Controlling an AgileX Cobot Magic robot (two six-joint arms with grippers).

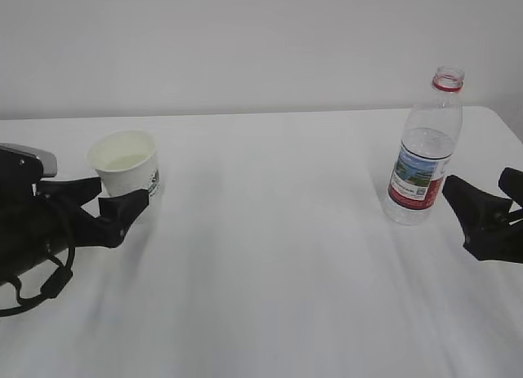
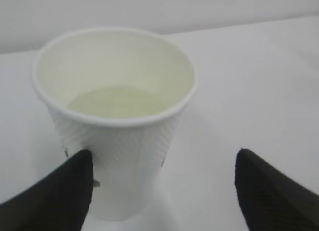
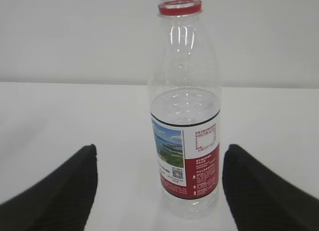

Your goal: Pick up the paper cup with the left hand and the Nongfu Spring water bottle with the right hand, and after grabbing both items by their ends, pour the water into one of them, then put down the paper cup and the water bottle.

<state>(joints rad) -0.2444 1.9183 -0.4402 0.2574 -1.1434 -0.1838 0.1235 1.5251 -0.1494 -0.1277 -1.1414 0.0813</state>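
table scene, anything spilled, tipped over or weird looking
Nothing stands out. The paper cup and the capless water bottle both stand upright on the white table, with no spill visible. The cup sits off-centre between the left gripper's open fingers, beside one finger.

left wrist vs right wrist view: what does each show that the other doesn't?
Left wrist only: the paper cup, seen from above, with some water at its bottom, standing between the open left end effector, nearer one finger.
Right wrist only: the Nongfu Spring water bottle, upright, uncapped, partly full, standing between the open right end effector, not gripped.
Both: the white table and black fingertips at the lower corners.
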